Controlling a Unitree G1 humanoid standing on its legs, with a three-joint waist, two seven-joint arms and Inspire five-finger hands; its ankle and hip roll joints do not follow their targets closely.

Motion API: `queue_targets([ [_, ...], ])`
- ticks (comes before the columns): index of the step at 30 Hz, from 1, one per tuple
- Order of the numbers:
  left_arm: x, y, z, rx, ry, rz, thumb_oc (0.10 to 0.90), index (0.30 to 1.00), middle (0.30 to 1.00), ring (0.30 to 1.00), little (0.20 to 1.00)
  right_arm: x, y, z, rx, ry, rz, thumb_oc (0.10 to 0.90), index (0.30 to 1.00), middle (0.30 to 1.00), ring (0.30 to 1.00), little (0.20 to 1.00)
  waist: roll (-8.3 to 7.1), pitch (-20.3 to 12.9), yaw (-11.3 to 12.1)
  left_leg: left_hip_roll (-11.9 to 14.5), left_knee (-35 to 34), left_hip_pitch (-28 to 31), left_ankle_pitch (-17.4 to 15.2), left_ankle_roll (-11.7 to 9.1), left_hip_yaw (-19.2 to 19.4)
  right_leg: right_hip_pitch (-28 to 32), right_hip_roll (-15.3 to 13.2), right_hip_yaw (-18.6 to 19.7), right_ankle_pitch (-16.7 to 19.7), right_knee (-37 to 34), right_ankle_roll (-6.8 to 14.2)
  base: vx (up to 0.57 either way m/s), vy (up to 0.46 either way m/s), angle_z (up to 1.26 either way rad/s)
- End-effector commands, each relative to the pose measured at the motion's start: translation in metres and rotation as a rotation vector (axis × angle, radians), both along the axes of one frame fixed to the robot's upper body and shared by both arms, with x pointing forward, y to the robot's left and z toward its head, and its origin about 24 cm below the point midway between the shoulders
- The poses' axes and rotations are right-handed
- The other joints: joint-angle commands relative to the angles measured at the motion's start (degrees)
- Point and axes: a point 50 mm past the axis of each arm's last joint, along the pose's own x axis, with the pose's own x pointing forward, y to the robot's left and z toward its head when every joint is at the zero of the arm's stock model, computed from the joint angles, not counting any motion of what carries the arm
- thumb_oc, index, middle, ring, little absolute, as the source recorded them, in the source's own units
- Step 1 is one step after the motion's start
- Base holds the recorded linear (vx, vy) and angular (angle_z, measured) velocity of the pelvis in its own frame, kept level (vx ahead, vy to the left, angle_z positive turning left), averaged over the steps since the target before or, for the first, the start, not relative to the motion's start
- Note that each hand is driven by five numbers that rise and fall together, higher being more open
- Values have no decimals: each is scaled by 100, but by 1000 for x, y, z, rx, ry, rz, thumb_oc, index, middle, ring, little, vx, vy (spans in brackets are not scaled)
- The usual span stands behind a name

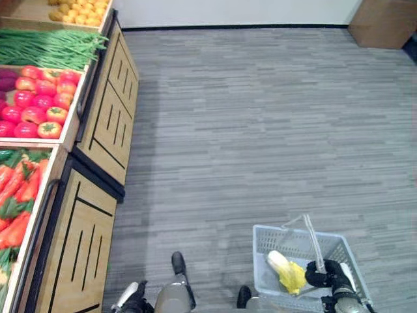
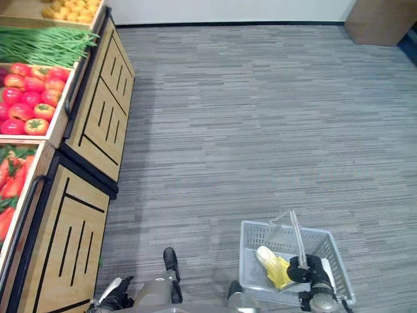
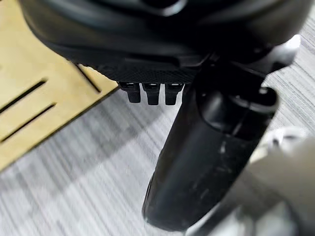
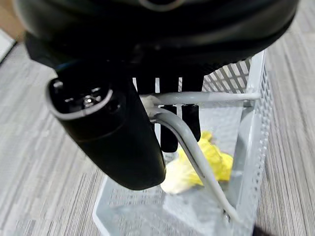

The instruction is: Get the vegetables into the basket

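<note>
Partly hidden cabbage [image 1: 287, 270] behind right hand [image 1: 326, 274]

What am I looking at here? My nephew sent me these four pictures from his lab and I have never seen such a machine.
It is a two-legged humanoid robot shopping for vegetables. Two pictures come from a stereo camera on its head, looking down; the other two come from cameras on its wrists.

On its left stand wooden produce stands with red tomatoes, green beans and carrots.

Its dark right hand has its fingers curled round the handle of a pale blue plastic basket, which holds a yellow-leaved cabbage.

Its dark left hand hangs by the stand, with nothing between its straight fingers.
</note>
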Motion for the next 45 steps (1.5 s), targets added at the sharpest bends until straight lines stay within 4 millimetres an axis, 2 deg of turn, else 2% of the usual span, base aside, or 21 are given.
queue_targets([
  [1,5,13,6,46,-34,31,900,1000,1000,1000,1000,57,-19,41,-96,-244,59,400,300,300,300,300,-114,-85,169,203,789,-339,-685,-361,-97,-176,-510,400,512,287,556,102,201,5],
  [3,9,18,8,59,-56,58,900,1000,1000,1000,1000,72,-11,45,-86,-272,84,400,300,300,300,300,-178,-22,254,31,804,-246,-909,-170,-99,-434,-647,472,929,886,619,143,306,0],
  [5,11,20,10,63,-65,60,900,1000,1000,1000,1000,75,-8,44,-78,-278,94,400,300,300,300,300,-143,35,280,-46,766,-89,-1031,-59,-91,-650,-640,527,1067,1485,601,108,217,-22],
  [7,12,19,10,60,-65,58,900,1000,1000,1000,1000,75,-6,43,-73,-273,97,400,300,300,300,300,-105,50,280,-81,708,41,-1087,-18,-113,-795,-618,548,1142,1677,564,131,152,-8],
  [8,14,21,11,62,-73,67,900,1000,1000,1000,1000,77,-2,43,-65,-280,112,400,300,300,300,300,-39,126,160,-139,549,322,-1129,1,-193,-1164,-415,682,1116,1910,477,250,200,22],
  [10,14,23,11,65,-72,79,900,1000,1000,1000,1000,77,-1,44,-61,-288,113,400,300,300,300,300,59,195,75,-132,442,519,-1155,-19,-311,-1589,-166,731,907,1808,389,202,97,29],
  [13,12,23,10,66,-63,87,900,1000,1000,1000,1000,81,-2,48,-64,-313,112,400,300,300,300,300,78,361,-61,-179,478,788,-1320,-68,-552,-1900,-6,772,741,1423,369,222,-26,54],
  [18,6,21,8,59,-39,87,900,1000,1000,1000,1000,79,-3,49,-72,-312,123,400,300,300,300,300,36,401,-298,-265,601,1182,-1648,-172,-925,-2105,145,1196,942,371,525,239,-79,53],
  [21,-10,18,2,48,9,93,900,1000,1000,1000,1000,68,-7,44,-72,-276,112,400,300,300,300,300,0,274,-361,-305,669,1400,-1806,-224,-1170,-1992,177,1243,1018,321,517,305,-165,81],
  [24,-16,15,0,37,24,101,900,1000,1000,1000,1000,69,-9,45,-73,-277,119,400,300,300,300,300,46,200,-348,-202,686,1436,-1762,-305,-1238,-1900,237,1134,1011,329,436,149,-156,52],
  [28,-28,14,-3,33,60,121,900,1000,1000,1000,1000,63,-19,47,-92,-259,131,400,300,300,300,300,149,51,-316,236,827,1465,-1376,-608,-1561,-1719,488,828,577,562,150,197,-317,38],
  [31,-29,14,-4,36,71,114,900,1000,1000,1000,1000,61,-22,48,-99,-257,125,400,300,300,300,300,172,40,-321,331,894,1415,-1258,-679,-1623,-1624,540,740,465,583,73,111,-214,30],
  [33,-24,10,-4,27,61,109,900,1000,1000,1000,1000,55,-32,48,-121,-242,87,400,300,300,300,300,188,73,-346,487,1344,1134,-940,-788,-1385,-1448,508,515,239,650,-74,92,-244,41],
  [36,-13,3,-3,13,36,80,900,1000,1000,1000,1000,55,-36,51,-130,-251,64,400,300,300,300,300,174,160,-395,517,1711,743,-836,-766,-866,-1146,421,247,89,582,-167,59,-175,80],
  [38,-7,1,-3,17,27,61,900,1000,1000,1000,1000,54,-37,51,-132,-253,51,400,300,300,300,300,158,199,-386,451,1483,451,-910,-683,-581,-997,346,78,63,485,-133,55,-81,74],
  [39,-4,1,-2,29,28,33,900,1000,1000,1000,1000,51,-37,49,-131,-246,43,400,300,300,300,300,173,191,-423,498,1174,148,-795,-657,-69,-866,303,-109,31,403,-106,73,-29,75],
  [40,-4,1,-2,29,29,33,900,1000,1000,1000,1000,51,-37,49,-131,-246,43,400,300,300,300,300,167,200,-427,489,1173,166,-805,-658,-71,-849,294,-112,13,411,-100,94,-4,84],
  [42,-2,1,-1,42,28,9,900,1000,1000,1000,1000,50,-36,48,-128,-245,43,400,300,300,300,300,214,182,-455,612,915,-55,-529,-778,332,-684,338,-191,-104,343,-53,141,39,66],
  [43,-2,1,-1,45,32,9,900,1000,1000,1000,1000,50,-34,48,-129,-244,51,400,300,300,300,300,232,186,-404,663,795,-155,-289,-764,423,-639,376,-262,-53,304,-81,238,58,26],
  [44,-6,3,-2,51,45,9,900,1000,1000,1000,1000,51,-34,47,-129,-242,55,400,300,300,300,300,220,170,-376,687,750,-179,-236,-858,403,-495,380,-243,-171,288,-45,146,55,4],
  [45,-9,4,-2,54,54,11,900,1000,1000,1000,1000,51,-32,47,-125,-242,63,400,300,300,300,300,231,183,-373,743,723,-121,-163,-812,544,-465,418,-287,-149,304,-79,194,90,-10],
])
